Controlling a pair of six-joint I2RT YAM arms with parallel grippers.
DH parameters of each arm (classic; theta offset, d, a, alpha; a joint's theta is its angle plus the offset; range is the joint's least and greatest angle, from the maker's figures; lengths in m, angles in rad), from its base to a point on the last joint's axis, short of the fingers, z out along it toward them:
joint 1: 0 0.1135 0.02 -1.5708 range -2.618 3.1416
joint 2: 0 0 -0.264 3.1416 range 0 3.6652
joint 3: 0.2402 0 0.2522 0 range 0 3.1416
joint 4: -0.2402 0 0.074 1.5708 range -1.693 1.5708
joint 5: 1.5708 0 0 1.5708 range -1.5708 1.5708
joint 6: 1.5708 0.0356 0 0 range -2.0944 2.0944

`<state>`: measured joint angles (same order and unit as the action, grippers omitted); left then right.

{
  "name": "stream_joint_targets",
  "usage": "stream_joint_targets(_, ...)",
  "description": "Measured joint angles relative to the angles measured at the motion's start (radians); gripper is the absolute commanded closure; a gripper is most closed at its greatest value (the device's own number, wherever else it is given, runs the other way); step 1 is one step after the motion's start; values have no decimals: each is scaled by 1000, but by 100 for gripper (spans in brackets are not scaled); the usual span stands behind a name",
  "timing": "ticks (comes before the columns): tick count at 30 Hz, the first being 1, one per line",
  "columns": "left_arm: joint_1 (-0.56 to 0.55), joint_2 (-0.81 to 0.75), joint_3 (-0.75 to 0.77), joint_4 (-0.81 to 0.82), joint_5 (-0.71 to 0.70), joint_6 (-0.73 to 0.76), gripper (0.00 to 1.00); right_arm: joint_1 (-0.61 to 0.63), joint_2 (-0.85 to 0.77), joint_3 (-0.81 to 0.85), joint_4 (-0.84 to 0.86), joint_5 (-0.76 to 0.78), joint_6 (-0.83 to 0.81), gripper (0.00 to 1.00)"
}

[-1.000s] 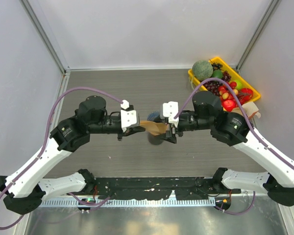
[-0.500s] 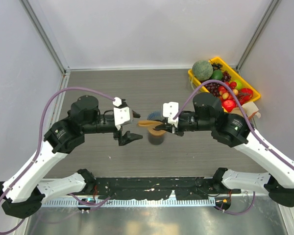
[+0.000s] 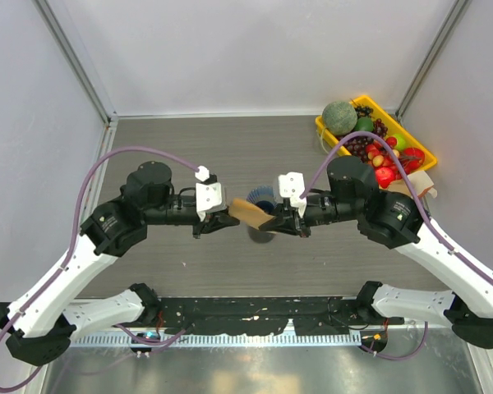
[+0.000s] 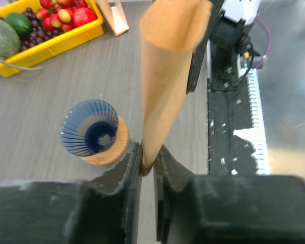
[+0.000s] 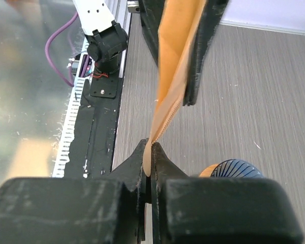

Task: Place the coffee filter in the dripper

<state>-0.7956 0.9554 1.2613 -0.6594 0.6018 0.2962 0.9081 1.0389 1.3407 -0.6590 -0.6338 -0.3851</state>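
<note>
The tan paper coffee filter (image 3: pixel 248 211) hangs in the air between my two arms at mid-table. My left gripper (image 3: pixel 232 217) is shut on its pointed end, seen pinched at the jaws in the left wrist view (image 4: pixel 148 161). My right gripper (image 3: pixel 274 222) is shut on the crimped edge of the coffee filter (image 5: pixel 177 71), with that edge clamped between the jaws (image 5: pixel 148 155). The dark blue ribbed dripper (image 4: pixel 90 127) stands on a round wooden base on the table, below and slightly behind the filter. It shows only partly in the top view (image 3: pixel 261 195) and the right wrist view (image 5: pixel 240 168).
A yellow tray (image 3: pixel 417 148) with a melon, grapes and other fruit stands at the back right, also seen in the left wrist view (image 4: pixel 51 44). A small wooden stand (image 4: pixel 114 16) is beside it. The black mounting rail (image 3: pixel 255 316) runs along the near edge.
The right gripper closed on the filter. The left gripper opened, drew back, then returned and closed on the filter's pointed end. The filter now sits slightly lower and to the left.
</note>
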Motion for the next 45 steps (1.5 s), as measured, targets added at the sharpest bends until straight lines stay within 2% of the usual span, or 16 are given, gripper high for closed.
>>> stream_joint_targets(3, 0, -1, -6, -1, 25, 5, 100, -17, 0, 0, 0, -2, 31, 95)
stream_joint_targets(5, 3, -5, -16, 0, 37, 10, 100, -45, 0, 0, 0, -6, 64, 73)
stream_joint_targets(6, 5, -9, -25, 7, 42, 8, 100, -63, 2, 0, 2, -6, 82, 53)
stream_joint_targets(7, 5, -14, -35, 10, 47, 5, 100, -82, 6, 0, 2, -10, 102, 46)
stream_joint_targets(8, 8, -22, -52, 16, 49, -3, 100, -104, 8, 0, 2, -16, 122, 33)
stream_joint_targets(9, 13, -29, -66, 19, 50, -10, 100, -119, 9, 0, 3, -22, 135, 29)
stream_joint_targets(18, 51, -42, -106, 119, 66, -167, 100, -139, 11, -14, 92, -124, 248, 16)
stream_joint_targets(19, 53, -42, -106, 134, 69, -189, 100, -137, 11, -21, 106, -135, 260, 8)
stream_joint_targets(21, 56, -42, -106, 158, 75, -221, 100, -133, 16, -30, 121, -149, 274, 5)
stream_joint_targets(24, 59, -41, -106, 185, 84, -270, 100, -124, 34, -33, 135, -151, 282, 14)
stream_joint_targets(27, 60, -41, -109, 213, 100, -316, 100, -118, 45, -33, 148, -136, 283, 38)
stream_joint_targets(30, 61, -39, -113, 240, 111, -354, 100, -118, 48, -33, 172, -109, 291, 52)
stream_joint_targets(32, 61, -37, -115, 250, 118, -374, 100, -118, 48, -33, 191, -98, 300, 74)
stream_joint_targets(33, 61, -36, -117, 256, 119, -383, 100, -118, 48, -33, 201, -95, 304, 78)
stream_joint_targets(35, 61, -37, -121, 262, 123, -394, 100, -118, 48, -33, 214, -92, 314, 95)
stream_joint_targets(45, 89, -56, -163, 290, 129, -389, 100, -117, 47, -34, 188, -82, 269, 95)
